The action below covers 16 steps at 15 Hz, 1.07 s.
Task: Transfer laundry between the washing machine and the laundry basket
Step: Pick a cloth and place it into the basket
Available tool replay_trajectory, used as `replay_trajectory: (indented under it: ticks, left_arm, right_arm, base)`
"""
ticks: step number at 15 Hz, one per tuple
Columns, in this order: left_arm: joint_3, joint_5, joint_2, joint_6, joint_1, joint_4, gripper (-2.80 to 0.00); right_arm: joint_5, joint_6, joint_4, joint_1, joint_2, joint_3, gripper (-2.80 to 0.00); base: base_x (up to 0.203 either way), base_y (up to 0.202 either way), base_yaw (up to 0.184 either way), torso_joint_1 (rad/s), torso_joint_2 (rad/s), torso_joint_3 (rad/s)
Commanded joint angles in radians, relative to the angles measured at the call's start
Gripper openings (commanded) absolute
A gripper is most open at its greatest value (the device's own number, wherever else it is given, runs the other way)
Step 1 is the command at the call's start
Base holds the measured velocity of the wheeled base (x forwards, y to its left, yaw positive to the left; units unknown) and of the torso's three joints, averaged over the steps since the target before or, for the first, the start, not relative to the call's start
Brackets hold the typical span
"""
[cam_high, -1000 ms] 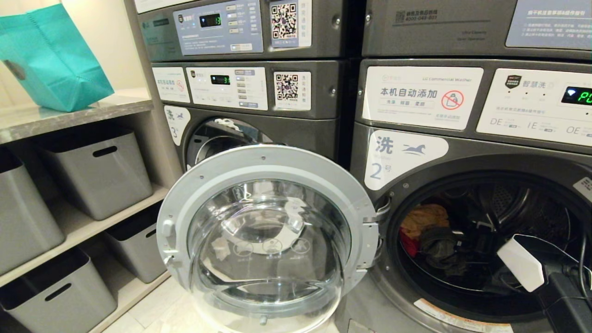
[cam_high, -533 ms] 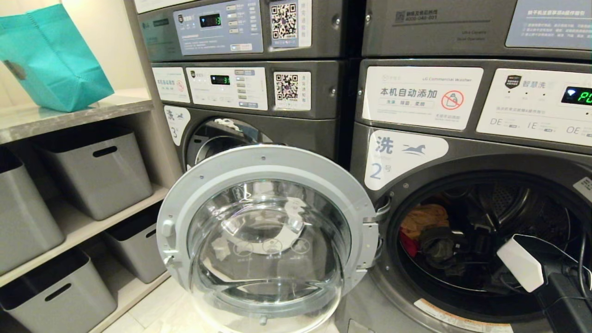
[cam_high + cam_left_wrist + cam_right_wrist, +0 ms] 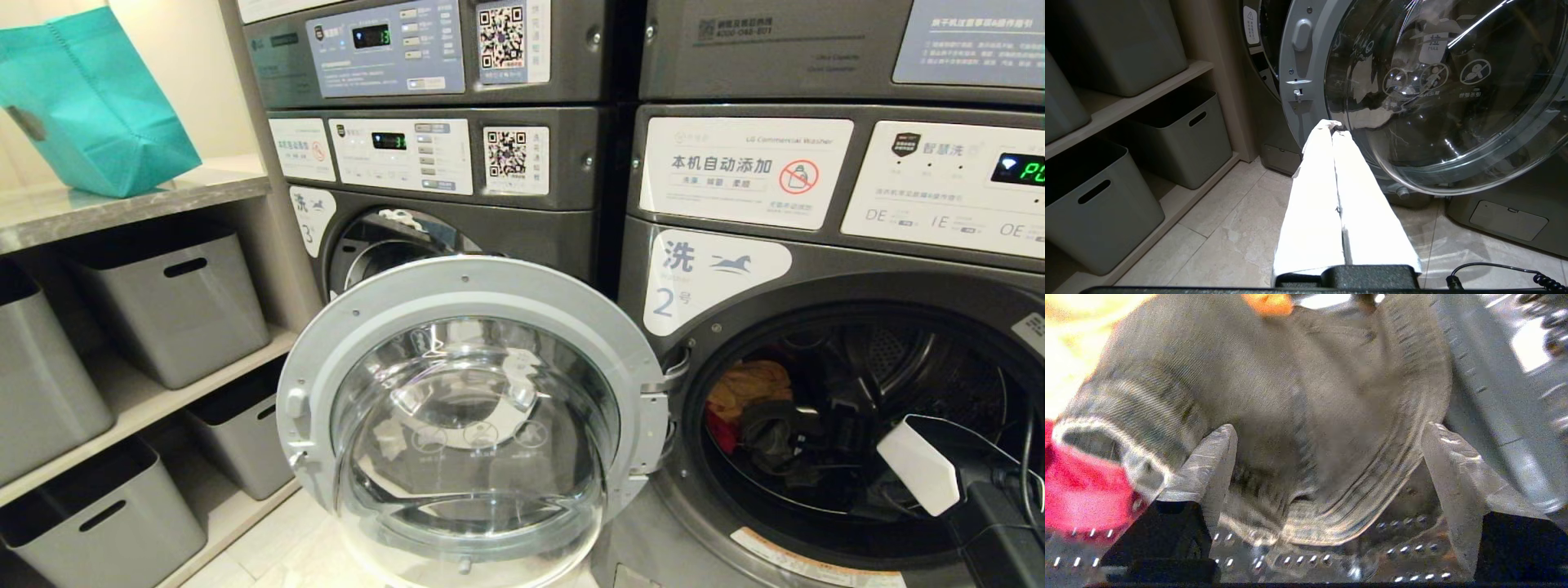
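Note:
The washing machine (image 3: pixel 816 245) marked 2 stands with its round glass door (image 3: pixel 473 408) swung out to the left. Laundry lies in its drum: an orange-yellow cloth (image 3: pixel 747 382), a red cloth (image 3: pixel 718 431) and a dark grey ribbed garment (image 3: pixel 775 437). My right arm (image 3: pixel 918 465) reaches into the drum. In the right wrist view the right gripper (image 3: pixel 1329 426) is open, its fingers on either side of the grey garment (image 3: pixel 1298 396) without closing on it, the red cloth (image 3: pixel 1077 494) beside it. My left gripper (image 3: pixel 1333 126) is shut and empty, low before the door (image 3: pixel 1433 81). The laundry basket is out of view.
Grey storage bins (image 3: pixel 171 302) fill the shelves on the left, and a teal bag (image 3: pixel 90 106) sits on the counter above. A second machine (image 3: pixel 441 163), marked 3, stands behind the open door. The perforated drum wall (image 3: pixel 1290 559) lies under the right gripper. Pale floor tiles (image 3: pixel 1229 228) show below.
Inside the drum the right gripper has tilted a little over the grey garment, which has shifted slightly. The door, the shelves and the view itself are as before.

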Motion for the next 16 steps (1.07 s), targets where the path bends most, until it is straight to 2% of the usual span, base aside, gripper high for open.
replay_trajectory:
  ticks: [1, 7, 11, 16]
  left_arm:
    - [0.0, 0.0, 0.001, 0.001, 0.0, 0.0, -2.8]
    - [0.0, 0.0, 0.001, 0.003, 0.0, 0.0, -2.8]
    - [0.0, 0.0, 0.001, 0.004, 0.0, 0.0, -2.8]
    - [0.0, 0.0, 0.001, 0.003, 0.0, 0.0, -2.8]
  right_arm:
    - [0.015, 0.0, 0.001, 0.002, -0.002, 0.001, 0.0]
    - [0.091, -0.001, -0.004, 0.005, -0.005, 0.002, 0.0]
    - [0.082, -0.022, -0.072, 0.01, -0.019, -0.006, 0.0]
    - [0.091, -0.037, -0.079, 0.031, -0.072, 0.04, 0.0]
  base:
    - [0.0, 0.0, 0.0, 0.0, 0.0, 0.0]
    - [0.0, 0.0, 0.0, 0.0, 0.0, 0.0]
    - [0.0, 0.0, 0.0, 0.0, 0.0, 0.0]
    - [0.0, 0.0, 0.0, 0.0, 0.0, 0.0]
